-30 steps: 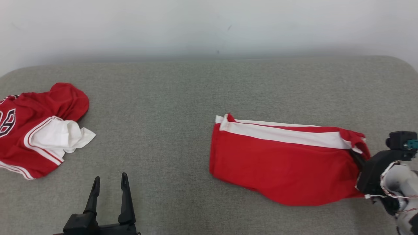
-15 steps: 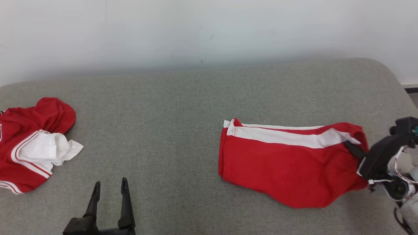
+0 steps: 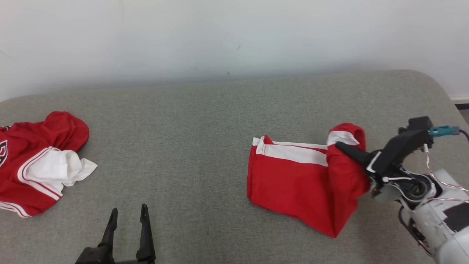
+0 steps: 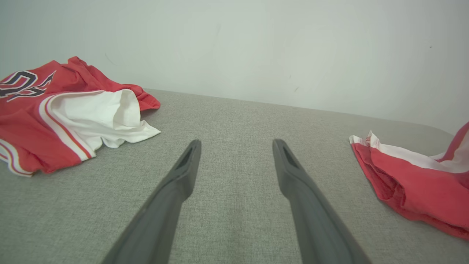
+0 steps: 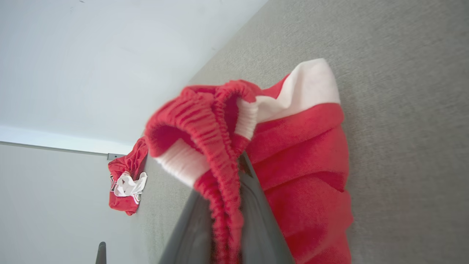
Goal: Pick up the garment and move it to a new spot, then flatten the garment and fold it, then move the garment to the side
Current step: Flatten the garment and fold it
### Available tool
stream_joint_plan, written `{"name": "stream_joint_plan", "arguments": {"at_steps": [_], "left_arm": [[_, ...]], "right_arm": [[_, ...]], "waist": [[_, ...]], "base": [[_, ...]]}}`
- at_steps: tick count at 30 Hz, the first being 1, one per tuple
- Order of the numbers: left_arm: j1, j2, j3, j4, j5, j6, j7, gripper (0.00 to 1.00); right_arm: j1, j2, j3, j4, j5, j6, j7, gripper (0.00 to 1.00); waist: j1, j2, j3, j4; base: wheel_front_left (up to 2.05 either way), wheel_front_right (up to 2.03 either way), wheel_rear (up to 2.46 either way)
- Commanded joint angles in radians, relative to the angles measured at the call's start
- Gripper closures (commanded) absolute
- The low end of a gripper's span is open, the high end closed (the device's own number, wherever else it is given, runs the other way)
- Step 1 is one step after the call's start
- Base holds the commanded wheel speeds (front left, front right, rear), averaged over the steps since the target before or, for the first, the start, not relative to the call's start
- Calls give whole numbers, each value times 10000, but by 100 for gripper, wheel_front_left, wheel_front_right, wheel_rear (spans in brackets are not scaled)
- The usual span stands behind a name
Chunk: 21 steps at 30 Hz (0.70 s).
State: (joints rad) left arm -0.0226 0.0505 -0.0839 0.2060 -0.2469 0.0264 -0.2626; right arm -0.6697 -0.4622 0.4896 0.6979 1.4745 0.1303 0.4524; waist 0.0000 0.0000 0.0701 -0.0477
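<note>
Closed tight, the right gripper (image 3: pixel 340 146) is seen pinching the elastic waistband (image 5: pixel 205 121) of the red shorts (image 3: pixel 293 176). In the right wrist view the ruched band is caught between the two dark fingers (image 5: pixel 262 227), and bunched red cloth is draped down past them. That end of the shorts is held up off the grey cushion (image 3: pixel 190 121) and is curled over toward the jersey (image 3: pixel 36 161), so that a short piece of the white stripe (image 3: pixel 293 154) is turned up on top of the raised fold. The opposite end, the one nearer the jersey, is laid flat on the cushion. The shorts are placed well apart from the jersey, off to its right as reckoned by the robot, with a wide band of bare cushion between the two.

The left gripper (image 4: pixel 236 145) is held with its fingers spread wide and nothing between them. It is positioned nearer the robot than the jersey and a little to the jersey's right, much closer to the jersey than to the shorts, and neither is touched by it. In the left wrist view the jersey is shown crumpled, with white cloth turned out and part of a dark number visible. Behind the jersey a plain pale wall (image 3: pixel 220 36) is met by the cushion's back edge.
</note>
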Motion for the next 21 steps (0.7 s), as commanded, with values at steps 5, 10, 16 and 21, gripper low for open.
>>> {"name": "stream_joint_plan", "arguments": {"at_steps": [5,10,16,21], "left_arm": [[-116,-4,-90,40,-117,9,-24,0],[-266,-4,-340,74,-251,60,-24,0],[-486,-4,-697,149,-367,153,-22,0],[-593,-2,-893,183,-465,243,-24,0]], "right_arm": [[-609,678,105,504,-37,15,52,100],[-1207,1245,444,1311,-554,13,-148,100],[-1683,1714,850,2506,-1269,15,-552,100],[-1824,2068,1034,3185,-1630,13,-985,100]], "waist": [[0,0,97,227],[0,0,268,531],[0,0,485,948],[0,0,559,1138]], "base": [[0,0,0],[0,0,0],[0,0,0],[0,0,0]]}}
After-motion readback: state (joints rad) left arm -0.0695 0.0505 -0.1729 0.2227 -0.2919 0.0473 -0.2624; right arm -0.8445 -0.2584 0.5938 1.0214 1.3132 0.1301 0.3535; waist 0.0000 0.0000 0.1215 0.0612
